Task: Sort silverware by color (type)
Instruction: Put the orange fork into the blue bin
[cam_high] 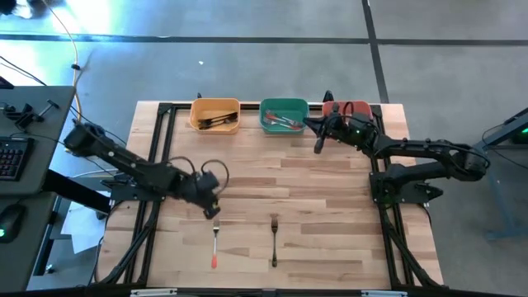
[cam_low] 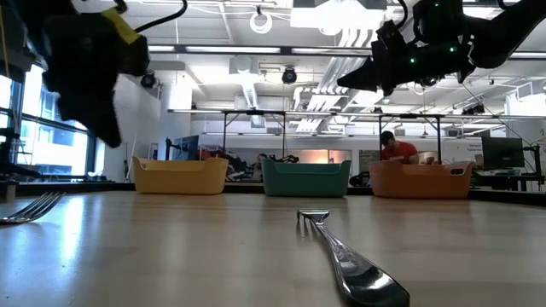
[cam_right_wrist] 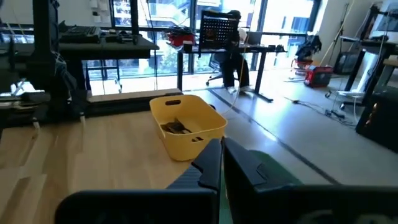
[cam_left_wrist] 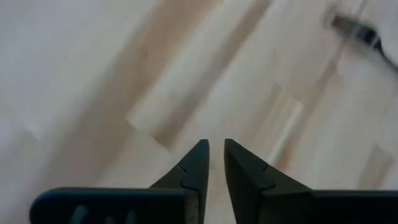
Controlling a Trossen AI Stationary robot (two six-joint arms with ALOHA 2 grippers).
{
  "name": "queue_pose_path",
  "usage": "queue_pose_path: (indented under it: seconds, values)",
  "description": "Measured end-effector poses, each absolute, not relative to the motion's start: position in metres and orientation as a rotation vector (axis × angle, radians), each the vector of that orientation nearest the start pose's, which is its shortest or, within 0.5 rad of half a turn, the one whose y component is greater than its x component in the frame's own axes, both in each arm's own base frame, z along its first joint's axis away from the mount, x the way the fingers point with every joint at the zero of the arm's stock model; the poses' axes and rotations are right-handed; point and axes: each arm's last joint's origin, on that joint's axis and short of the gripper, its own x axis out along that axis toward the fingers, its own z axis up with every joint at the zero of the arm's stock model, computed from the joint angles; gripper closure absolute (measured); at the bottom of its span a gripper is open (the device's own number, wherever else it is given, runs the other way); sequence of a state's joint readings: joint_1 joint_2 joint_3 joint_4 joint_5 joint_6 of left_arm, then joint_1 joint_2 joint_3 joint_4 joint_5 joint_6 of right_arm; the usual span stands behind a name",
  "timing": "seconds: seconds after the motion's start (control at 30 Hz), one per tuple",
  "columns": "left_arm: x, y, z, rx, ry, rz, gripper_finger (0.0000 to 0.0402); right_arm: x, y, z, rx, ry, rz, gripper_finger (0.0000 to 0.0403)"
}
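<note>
Left gripper [cam_high: 216,211] hangs low over the near-left part of the wooden table [cam_high: 330,190], right above the silver head of the red-handled fork [cam_high: 214,246]. In its wrist view the two dark fingers [cam_left_wrist: 196,165] stand a narrow slit apart, tips angled toward each other, with nothing between them: only bare planks below, and a blurred bit of metal off at the frame's edge. So slightly parted, gripping nothing. The tips do not touch the fork's head.

That red-handled fork lies lengthwise on the near edge of the table, tines pointing far, handle end near. Just to its right, well apart from it, lies the dark-handled fork [cam_high: 274,239], also lengthwise; in the low view it runs straight toward the camera, tines [cam_low: 313,217] at the far end.

Over to the right gripper [cam_high: 318,146]: it is up in the air at the far side, between the green bin [cam_high: 284,116] and the red bin [cam_high: 346,110], hanging just near of them. Its fingers [cam_right_wrist: 211,163] are pressed together and carry nothing.

Along the far edge, three bins in a row: the yellow bin [cam_high: 215,114] on the left holds dark-handled pieces, the green one in the middle holds pieces with red handles, the red one is mostly hidden under the right arm.
</note>
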State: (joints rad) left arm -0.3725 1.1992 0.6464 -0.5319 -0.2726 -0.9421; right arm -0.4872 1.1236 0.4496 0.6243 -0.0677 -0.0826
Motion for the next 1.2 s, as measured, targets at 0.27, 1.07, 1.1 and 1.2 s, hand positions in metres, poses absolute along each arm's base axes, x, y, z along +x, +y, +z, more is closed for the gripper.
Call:
queue_pose_path:
  seconds: [0.27,1.07,1.1,1.2]
  values:
    - [0.206,-0.117,0.185,-0.642,1.221,0.331,0.0301,0.211,-0.095,0.230,-0.087,0.080,-0.365,0.0402]
    - [0.240,-0.162,0.136,-0.987,1.308,0.557,0.0236,0.213,-0.092,0.239,-0.233,0.003,-0.352,0.0402]
    - [0.240,-0.162,0.136,-0.981,1.308,0.559,0.0236,0.212,-0.093,0.239,-0.234,0.002,-0.354,0.0402]
    - [0.237,-0.163,0.135,-0.952,1.310,0.573,0.0239,0.212,-0.094,0.240,-0.242,-0.001,-0.361,0.0402]
